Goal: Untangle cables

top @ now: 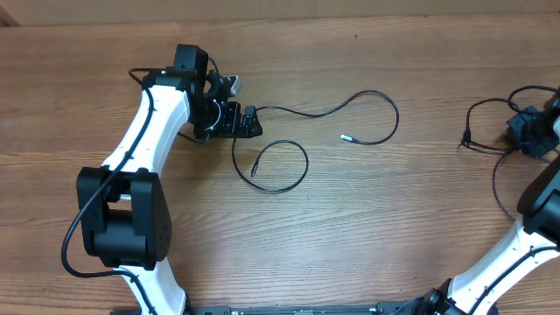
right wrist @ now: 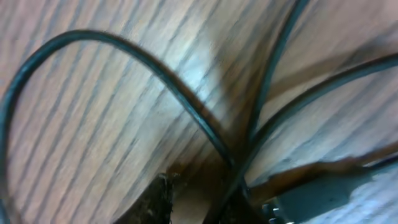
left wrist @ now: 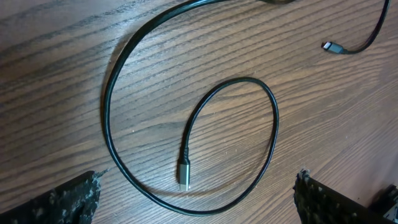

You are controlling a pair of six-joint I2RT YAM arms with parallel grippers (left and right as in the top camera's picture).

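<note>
Several cables [top: 372,93]; left end effector [left wrist: 196,196] released, spread wide; right end effector [top: 532,131] edge-cropped, wrist view blurred, grip unreadable.

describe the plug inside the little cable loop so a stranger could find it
On the wooden table, look beside the left arm's tool, where a thin black cable curls into a small spiral. The plug lies at that spiral's inner end, ringed by its own cord, whereas the other plug lies in the open farther right.
</note>
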